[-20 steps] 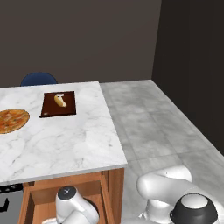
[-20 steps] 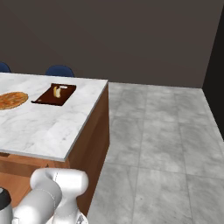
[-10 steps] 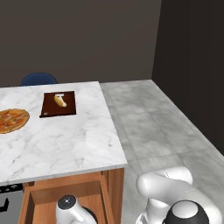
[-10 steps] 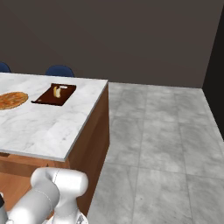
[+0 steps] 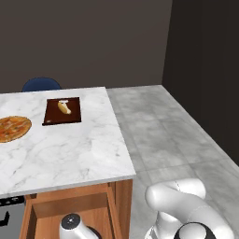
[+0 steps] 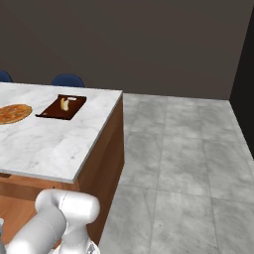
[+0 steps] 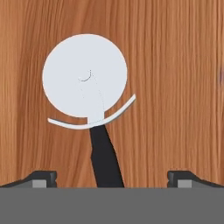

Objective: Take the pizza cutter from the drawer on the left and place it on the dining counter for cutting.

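A: Where is the slim pizza cutter with the black stick handle and pale round wheel point(image 7: 94, 109)?

B: It lies flat on the reddish-brown wooden floor of the shallow open drawer point(image 5: 70, 207), seen from straight above in the hand view. Its wheel points away from the two-finger gripper point(image 7: 111, 178), and its handle runs back between the two dark fingertips point(image 7: 41, 178).

A: And the fingers?

B: Spread wide apart, one on each side of the handle, touching nothing I can see.

A: Where does the drawer sit?

B: Pulled out just under the near edge of the large white marble dining counter with grey veins point(image 5: 70, 154). The arm's white wrist reaches down into it.

A: What rests on that counter?

B: A small dark brown cutting board point(image 5: 63, 112) carrying a pale bread piece point(image 5: 64, 107), towards the far edge. A round orange pizza point(image 5: 13, 128) lies just left of the board.
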